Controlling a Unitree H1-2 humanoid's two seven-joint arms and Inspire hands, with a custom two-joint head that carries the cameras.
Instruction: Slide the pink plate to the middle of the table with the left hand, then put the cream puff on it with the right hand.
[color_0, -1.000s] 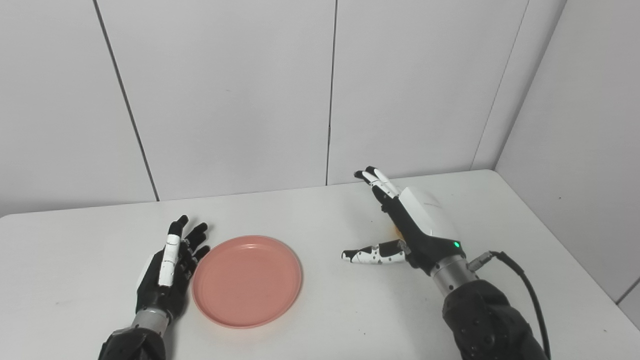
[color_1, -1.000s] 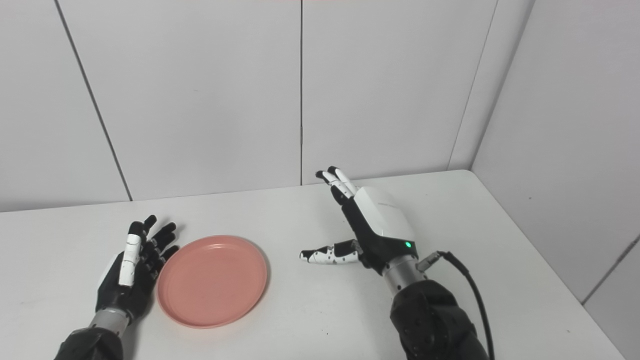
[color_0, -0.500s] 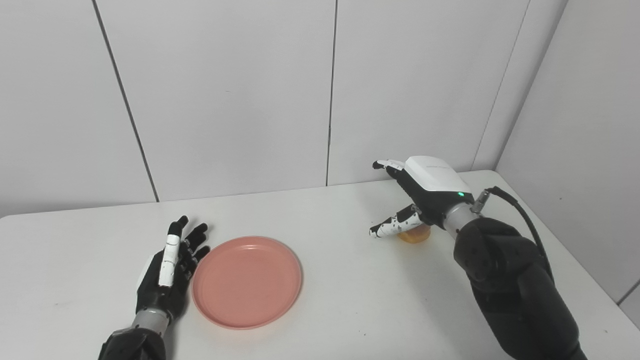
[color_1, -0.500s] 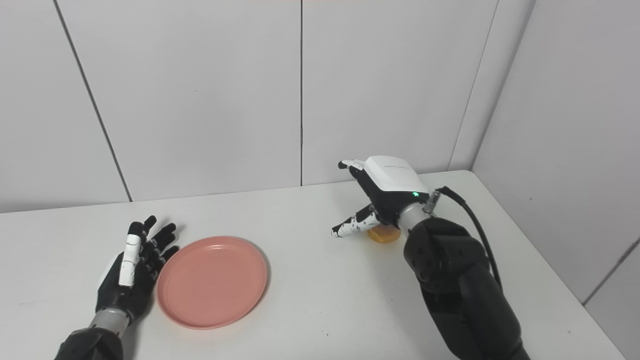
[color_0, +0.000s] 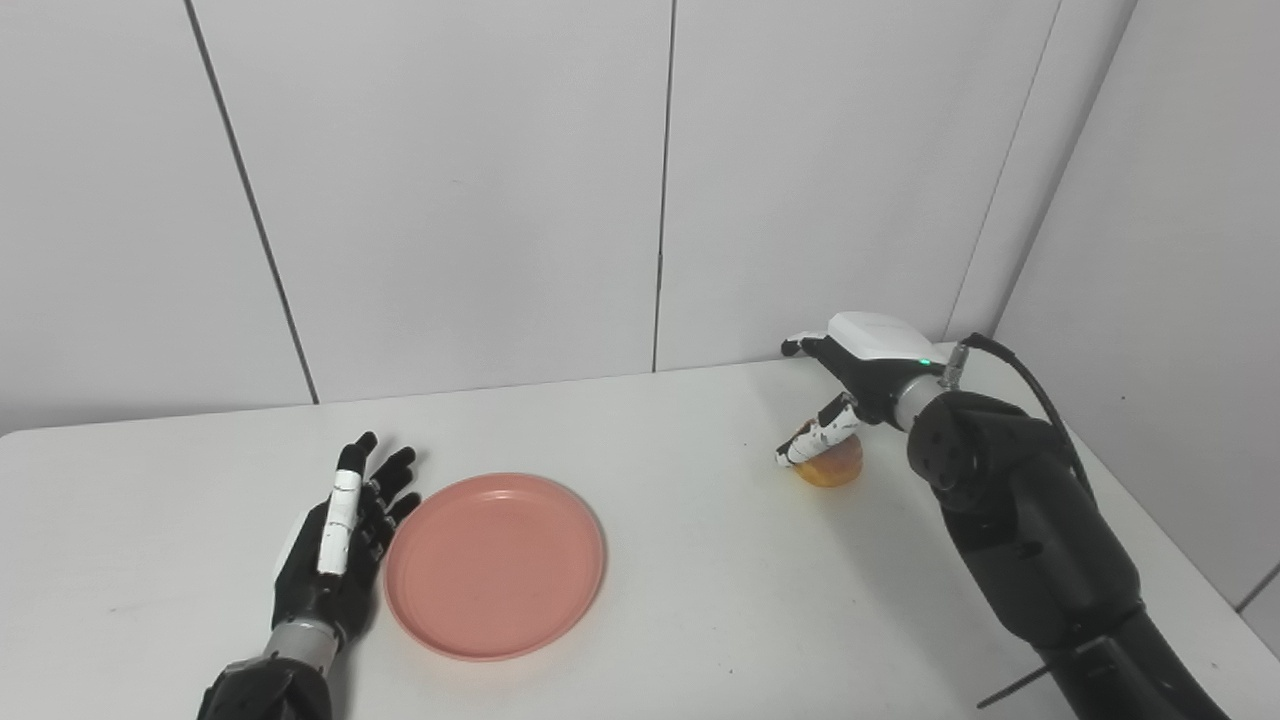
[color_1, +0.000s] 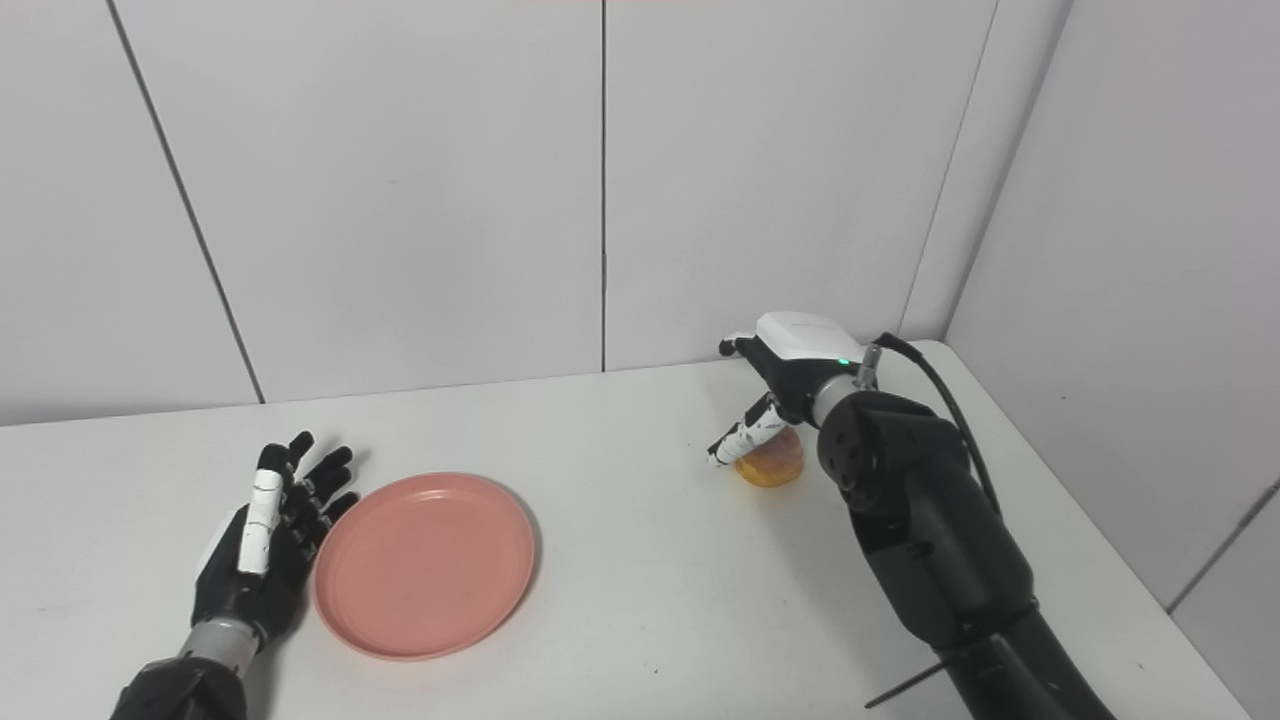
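Observation:
The pink plate lies flat on the white table, left of its middle. My left hand rests open on the table, its fingers against the plate's left rim. The cream puff is a small golden bun on the table at the right. My right hand hovers just above it, open, with the thumb hanging down in front of the puff's left side and the fingers stretched over its far side. It shows the same in the right eye view.
White wall panels stand right behind the table, and a side wall closes off the right. The table's right edge runs close to my right arm. A black cable loops from the right wrist.
My right hand has risen from the table, swung right and further away, and come down over the cream puff. The left hand and the plate have not moved.

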